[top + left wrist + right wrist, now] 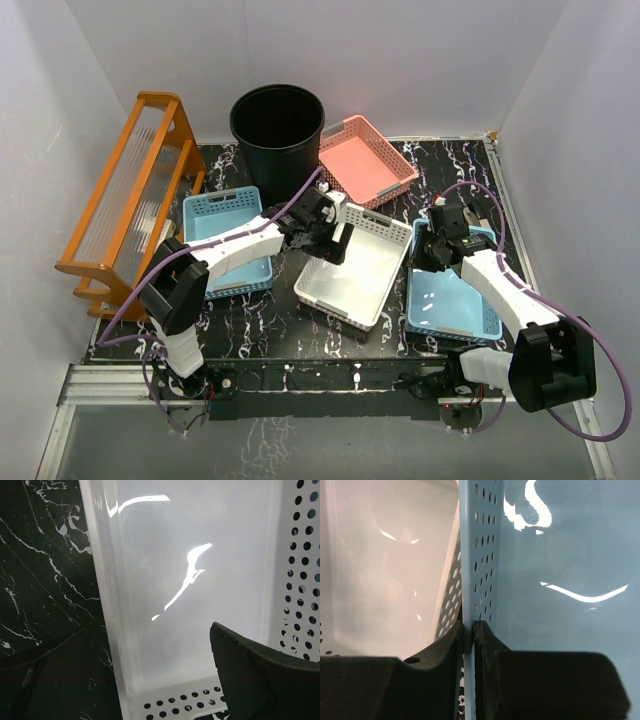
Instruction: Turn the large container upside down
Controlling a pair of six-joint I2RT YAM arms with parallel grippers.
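Observation:
The large container [277, 128], a tall round black bin, stands upright with its mouth up at the back of the table, touched by neither arm. My left gripper [328, 243] is open over the middle of the white basket's left wall. In the left wrist view the white basket's wall [112, 605] runs between the spread fingers [260, 675]. My right gripper [432, 252] is shut on the left wall of the blue basket [455, 310]. The right wrist view shows both pads of that gripper [468, 630] pinching the blue perforated wall [482, 555].
A pink basket [365, 160] sits right of the black bin. A second blue basket [225, 215] lies at the left, beside an orange rack [130, 200] at the table's left edge. The white basket [385, 570] lies close against the blue one. White walls enclose the table.

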